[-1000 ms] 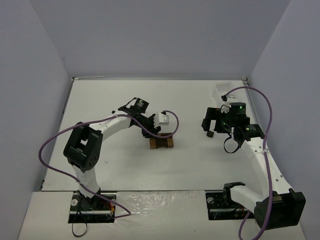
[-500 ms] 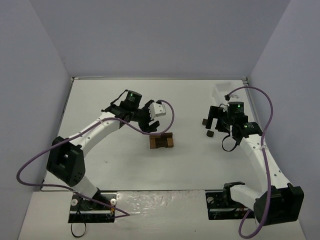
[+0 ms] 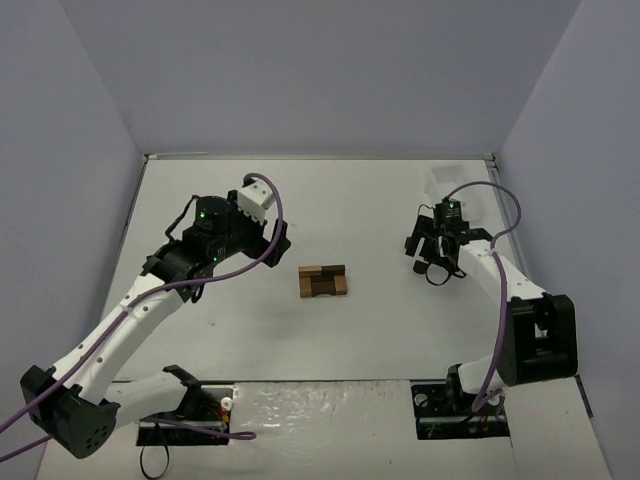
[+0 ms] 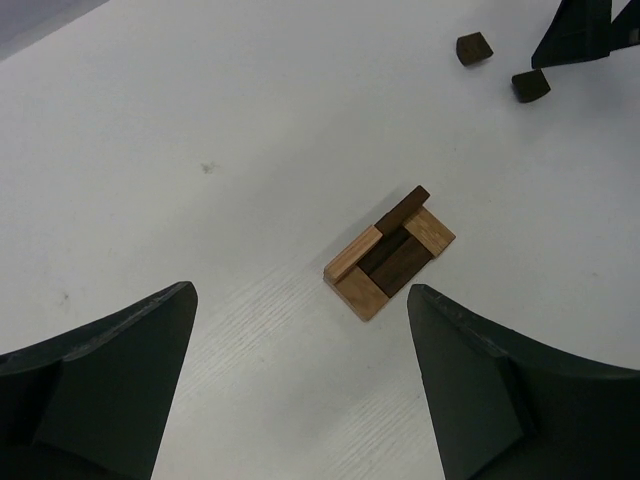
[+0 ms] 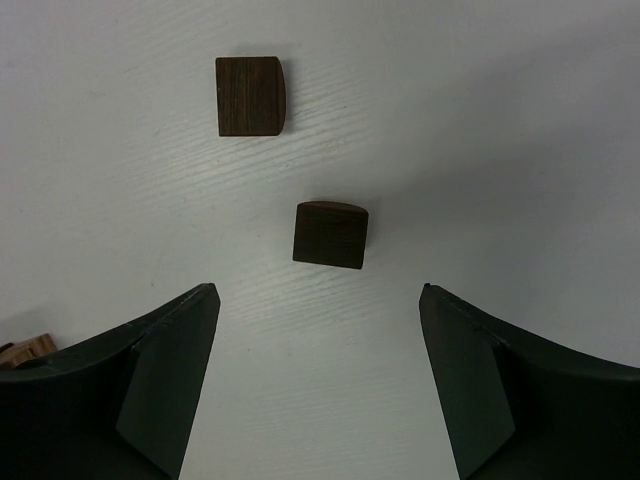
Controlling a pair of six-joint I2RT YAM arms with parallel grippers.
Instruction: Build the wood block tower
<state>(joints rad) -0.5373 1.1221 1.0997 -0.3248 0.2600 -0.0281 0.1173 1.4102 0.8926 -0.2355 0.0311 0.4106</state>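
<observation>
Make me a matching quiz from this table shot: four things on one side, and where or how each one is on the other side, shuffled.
Things
1. wood block tower
2. left gripper
3. right gripper
4. white tray

Descriptions
A. at the far right corner of the table
B. open above two loose dark blocks
C. mid-table, touched by nothing
D. open and empty, left of the tower

Pairs: 1-C, 2-D, 3-B, 4-A

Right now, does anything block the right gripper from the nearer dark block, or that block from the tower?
Nothing visible. The right gripper hangs open above that dark block; only table lies between it and the wood block tower.
</observation>
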